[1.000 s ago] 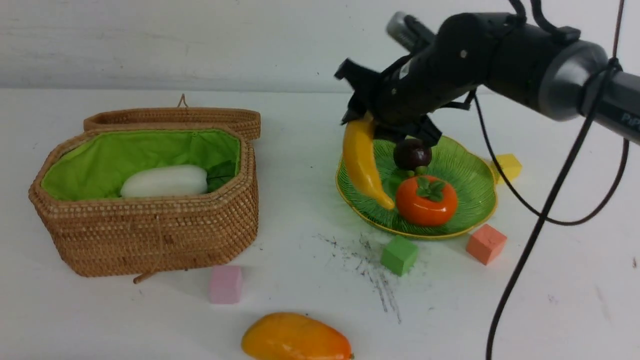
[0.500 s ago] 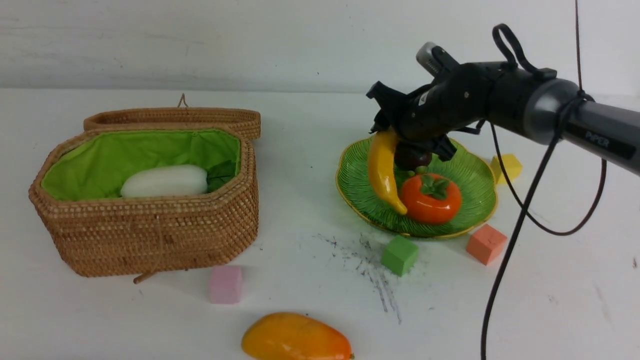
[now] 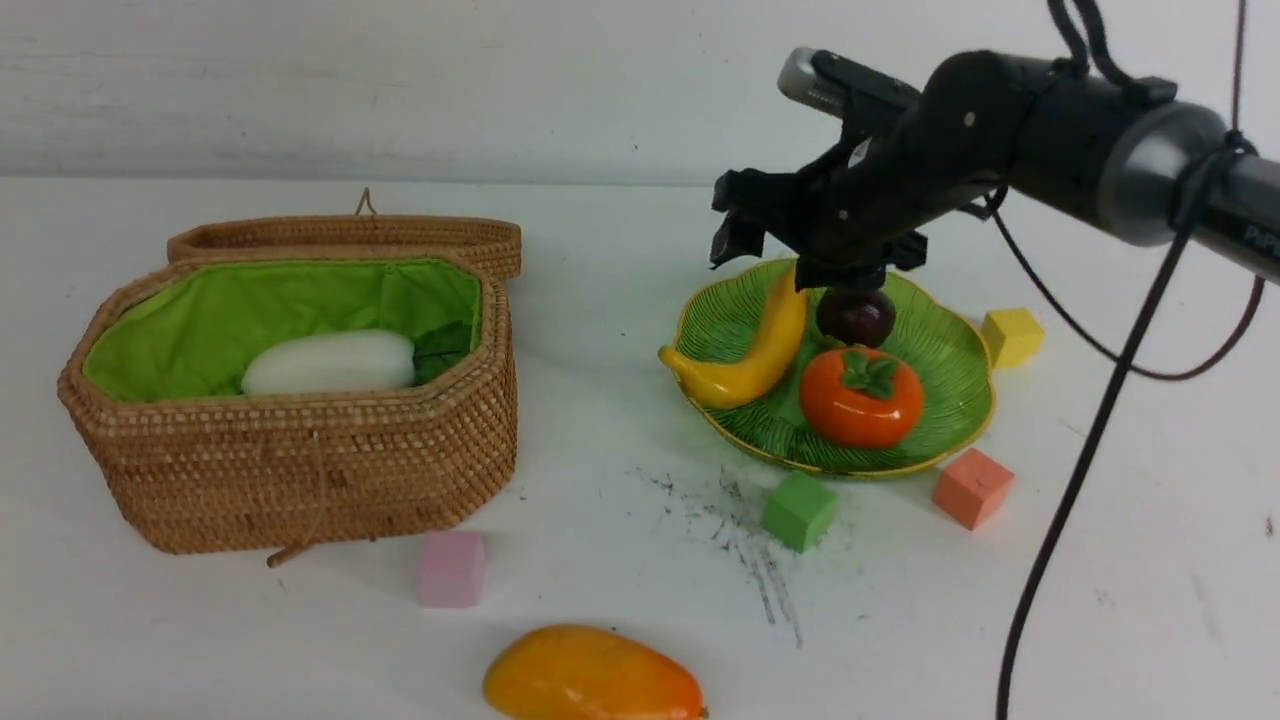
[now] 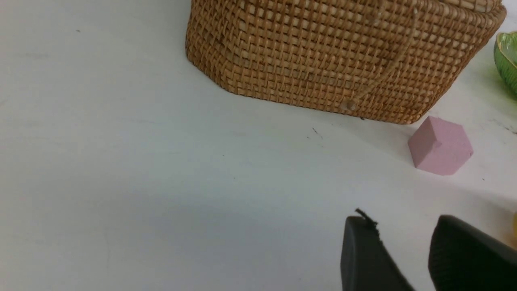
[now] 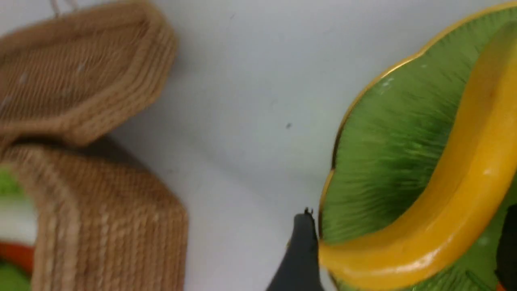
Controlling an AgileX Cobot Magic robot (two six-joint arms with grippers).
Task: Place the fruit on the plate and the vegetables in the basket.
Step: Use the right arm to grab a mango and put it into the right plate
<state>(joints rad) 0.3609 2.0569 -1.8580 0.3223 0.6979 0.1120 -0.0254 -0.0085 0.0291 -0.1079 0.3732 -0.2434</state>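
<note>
The green ribbed plate (image 3: 940,340) holds a yellow banana (image 3: 750,360), an orange persimmon (image 3: 860,398) and a dark purple fruit (image 3: 855,315). The banana lies flat, its tip poking over the plate's left rim. My right gripper (image 3: 775,255) hovers open just above the banana's far end. In the right wrist view the banana (image 5: 456,194) lies loose between the spread fingers (image 5: 303,250). An orange-yellow mango (image 3: 592,688) rests at the table's front. The wicker basket (image 3: 300,470) holds a white radish (image 3: 330,362). My left gripper (image 4: 400,220) is open and empty, low over the table.
Foam cubes lie around: pink (image 3: 452,568) near the basket's front, green (image 3: 798,510) and orange (image 3: 972,487) before the plate, yellow (image 3: 1012,336) at its right. The basket's lid (image 3: 350,238) hangs open behind it. The right arm's cable dangles at the right.
The banana hung upright in my right gripper over the plate; now the jaws have spread, it lies flat on the plate, and the gripper has moved a little.
</note>
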